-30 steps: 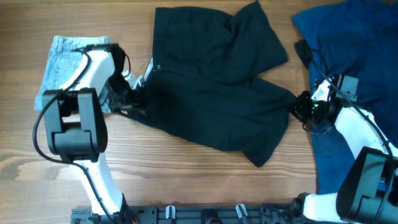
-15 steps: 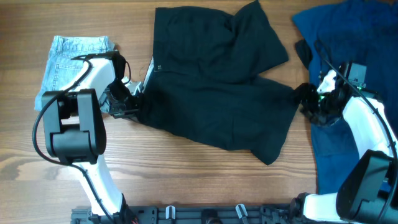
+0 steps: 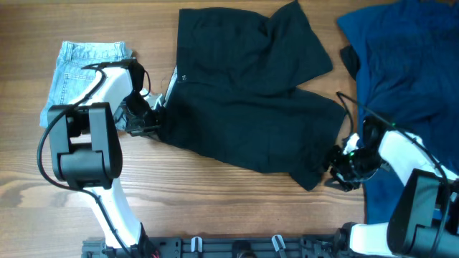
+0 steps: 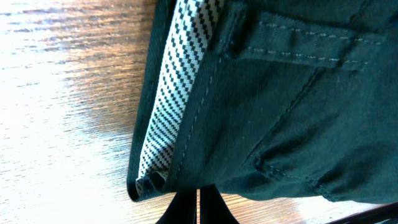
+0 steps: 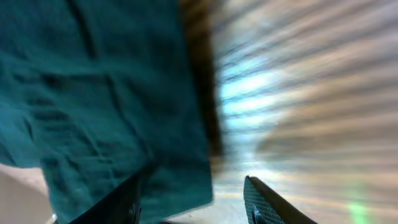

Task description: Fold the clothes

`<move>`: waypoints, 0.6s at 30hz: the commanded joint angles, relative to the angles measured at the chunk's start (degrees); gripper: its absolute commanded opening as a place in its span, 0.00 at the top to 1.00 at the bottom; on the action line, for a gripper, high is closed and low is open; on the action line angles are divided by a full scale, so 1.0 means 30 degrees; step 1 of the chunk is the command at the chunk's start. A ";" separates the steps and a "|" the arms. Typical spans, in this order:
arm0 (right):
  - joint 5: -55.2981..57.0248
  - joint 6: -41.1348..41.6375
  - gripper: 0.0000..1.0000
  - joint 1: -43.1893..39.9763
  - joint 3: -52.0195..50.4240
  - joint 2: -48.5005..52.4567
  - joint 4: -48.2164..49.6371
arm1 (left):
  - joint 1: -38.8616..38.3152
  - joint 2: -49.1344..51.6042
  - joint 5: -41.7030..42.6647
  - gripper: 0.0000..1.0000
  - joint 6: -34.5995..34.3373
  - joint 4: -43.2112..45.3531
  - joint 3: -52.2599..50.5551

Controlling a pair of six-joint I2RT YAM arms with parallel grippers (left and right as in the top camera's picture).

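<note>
The black shorts [image 3: 251, 93] lie spread across the middle of the wooden table. My left gripper [image 3: 152, 120] sits at the left end of their waistband. In the left wrist view that gripper [image 4: 199, 202] is shut, its tips hidden in the edge of the shorts [image 4: 280, 112] beside the black-and-white checked lining [image 4: 177, 93]. My right gripper [image 3: 336, 168] is at the front right corner of the lower leg. It stands open [image 5: 196, 202] in a blurred view, with the hem of the shorts [image 5: 112, 93] lying between its fingers [image 5: 264, 202].
Small light-blue denim shorts [image 3: 82, 68] lie at the far left, behind the left arm. A big royal-blue garment [image 3: 409, 64] covers the right side and runs under the right arm. A black rail [image 3: 237, 247] lines the front edge.
My right gripper let go of the shorts' right leg and moved toward the front, to the leg's lower corner. My left gripper closed on the waistband and has stayed there.
</note>
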 commanded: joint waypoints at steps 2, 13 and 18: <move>-0.3628 -0.0809 0.62 0.0401 -0.0408 -0.0248 0.1078 | 0.0299 0.0219 -0.1348 0.96 -0.0197 0.0576 -0.0386; 0.5173 0.0211 0.96 0.0393 0.4277 -0.1042 -0.2885 | 0.0889 0.0219 -0.1384 0.96 -0.0189 0.0335 -0.0386; 0.5901 -0.0335 0.96 0.0393 0.4765 -0.1144 -0.4022 | 0.1982 0.0211 -0.1333 0.96 -0.0189 0.0131 -0.0386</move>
